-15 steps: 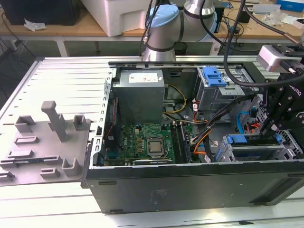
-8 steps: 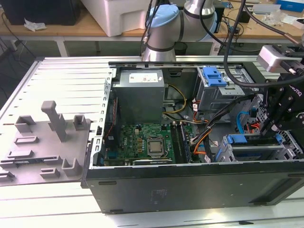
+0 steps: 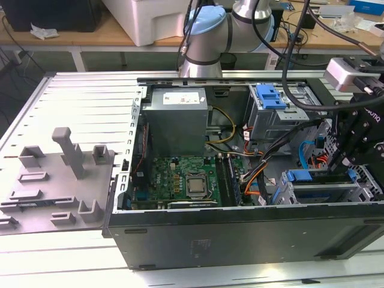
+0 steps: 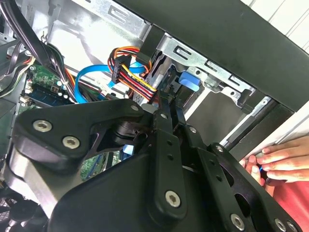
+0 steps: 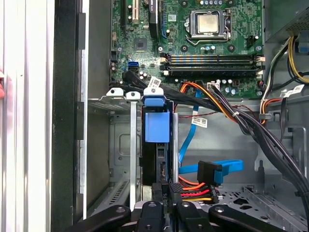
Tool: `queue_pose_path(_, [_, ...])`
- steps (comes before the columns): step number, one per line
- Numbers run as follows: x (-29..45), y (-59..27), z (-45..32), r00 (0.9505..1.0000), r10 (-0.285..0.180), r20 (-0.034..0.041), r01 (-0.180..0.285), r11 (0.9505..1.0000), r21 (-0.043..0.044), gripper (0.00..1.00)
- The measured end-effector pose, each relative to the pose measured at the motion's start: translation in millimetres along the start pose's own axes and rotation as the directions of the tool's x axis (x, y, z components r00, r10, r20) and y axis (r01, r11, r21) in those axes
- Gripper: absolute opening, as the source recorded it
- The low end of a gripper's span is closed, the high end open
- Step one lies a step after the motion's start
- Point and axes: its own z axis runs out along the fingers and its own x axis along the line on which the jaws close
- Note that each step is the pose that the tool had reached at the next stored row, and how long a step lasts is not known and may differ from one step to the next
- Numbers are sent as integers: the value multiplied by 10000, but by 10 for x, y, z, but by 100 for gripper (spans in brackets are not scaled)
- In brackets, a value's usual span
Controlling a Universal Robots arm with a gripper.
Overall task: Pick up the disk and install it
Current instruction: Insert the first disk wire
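Note:
The disk (image 3: 300, 176), edged by its blue carrier, stands on edge inside the lower grey drive cage (image 3: 363, 187) at the exterior view's right, in the open computer case. The first wrist view looks along the disk (image 5: 157, 126) in its slot, between the cage rails (image 5: 133, 145). My gripper (image 5: 167, 187) is shut, its two black fingertips close together right at the disk's near end. I cannot tell whether they touch it. In the second wrist view the gripper (image 4: 168, 100) points at the blue carrier (image 4: 189, 80). The gripper (image 3: 337, 170) hangs just beside the cage.
A blue data cable (image 5: 212, 169) and a red-yellow-black power plug (image 5: 195, 193) lie close beside the fingers. A thick black cable bundle (image 5: 260, 130) crosses above. The motherboard (image 3: 186, 180) fills the case middle. A person's hand (image 4: 275, 162) rests outside the case wall. A second cage has a blue latch (image 3: 270, 96).

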Motion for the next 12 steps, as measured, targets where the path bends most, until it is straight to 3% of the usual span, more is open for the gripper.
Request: queue_pose_path(12, [-1, -2, 12, 10000, 0, 1, 0, 10000, 0, 17])
